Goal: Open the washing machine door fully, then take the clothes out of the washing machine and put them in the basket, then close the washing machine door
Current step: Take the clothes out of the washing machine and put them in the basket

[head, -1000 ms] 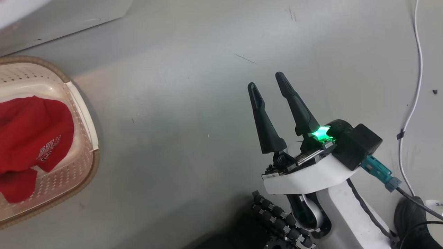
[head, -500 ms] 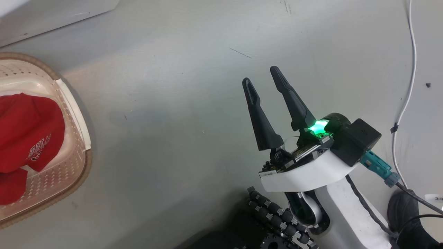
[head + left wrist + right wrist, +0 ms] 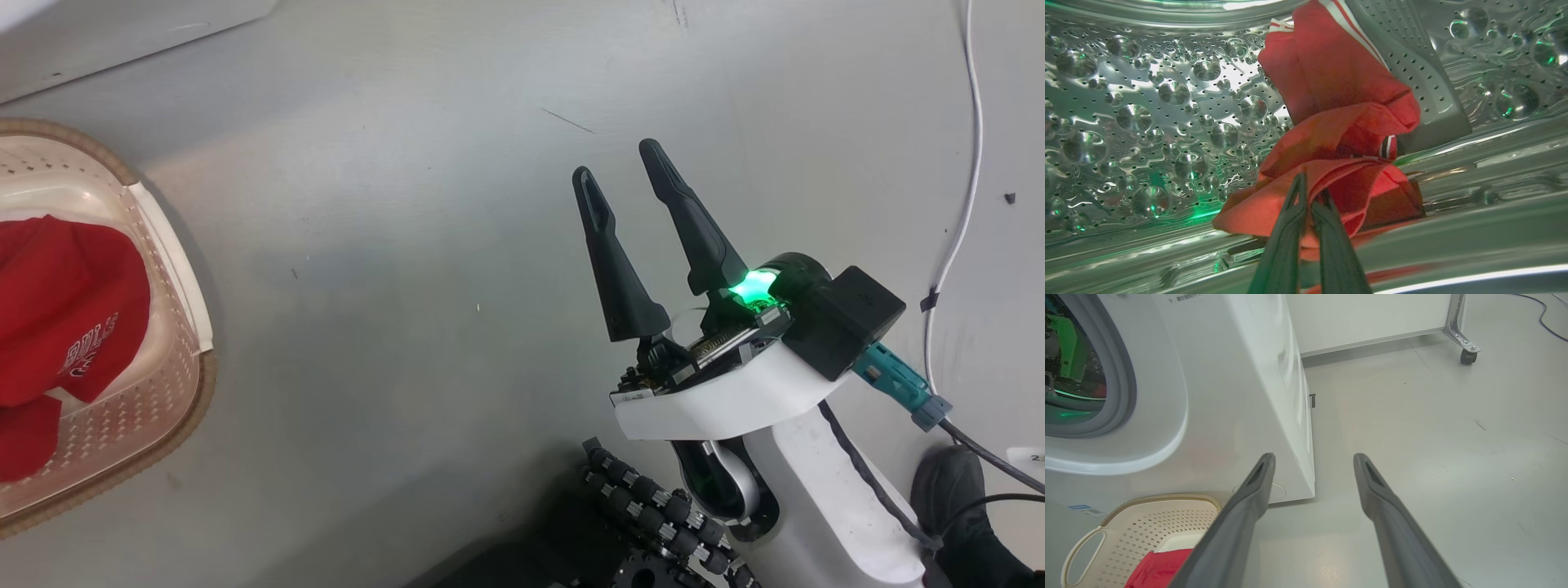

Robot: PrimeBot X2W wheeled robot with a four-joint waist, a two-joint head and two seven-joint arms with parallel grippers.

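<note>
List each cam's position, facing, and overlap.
Head view: on head, facing down at floor; right gripper open, basket holding red jersey at left.
Left wrist view: on left wrist, inside drum; left gripper shut on red garment.
Right wrist view: on right wrist, low, facing washing machine; own fingers apart.
Shared: head and right wrist see basket.

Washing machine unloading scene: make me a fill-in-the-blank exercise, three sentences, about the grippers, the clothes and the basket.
1. The left gripper is shut on a ____ garment inside the steel drum.
2. The right gripper hangs above the floor with its jaws ____, holding nothing.
3. The basket holding a jersey lies on the robot's ____ side.
Missing words: red; open; left.
</note>
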